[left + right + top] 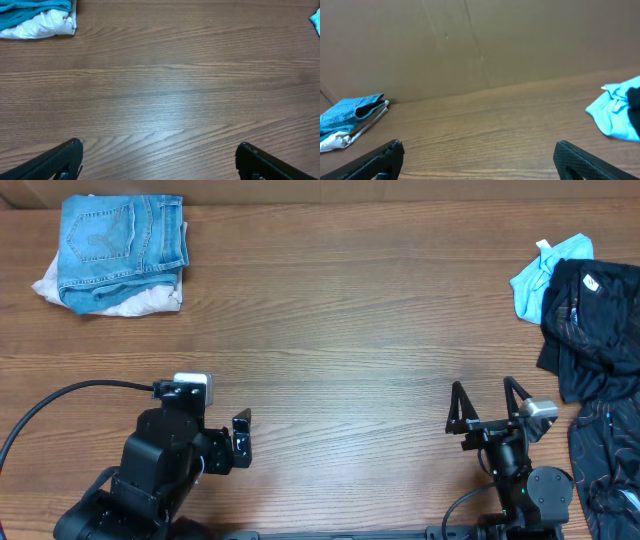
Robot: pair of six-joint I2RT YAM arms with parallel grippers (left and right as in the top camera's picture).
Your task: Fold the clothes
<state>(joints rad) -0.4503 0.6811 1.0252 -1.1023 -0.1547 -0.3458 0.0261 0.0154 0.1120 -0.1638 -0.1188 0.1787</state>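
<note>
The light-blue denim jeans point(122, 248) lie folded in a compact stack at the table's far left corner, back pocket up, on top of a cream-white garment point(140, 302). They also show in the right wrist view point(351, 111) and a strip of them in the left wrist view point(30, 10). My left gripper point(241, 442) is open and empty near the front left edge; its fingers show wide apart in the left wrist view point(159, 159). My right gripper point(487, 402) is open and empty at the front right, and its fingers show apart in the right wrist view point(477, 157).
Black garments point(598, 330) with a small bright-blue cloth point(545, 275) lie heaped at the right edge; the blue cloth also shows in the right wrist view point(617, 112). A black cable point(60, 400) loops by the left arm. A brown wall point(470, 45) stands behind the wooden table point(340, 340).
</note>
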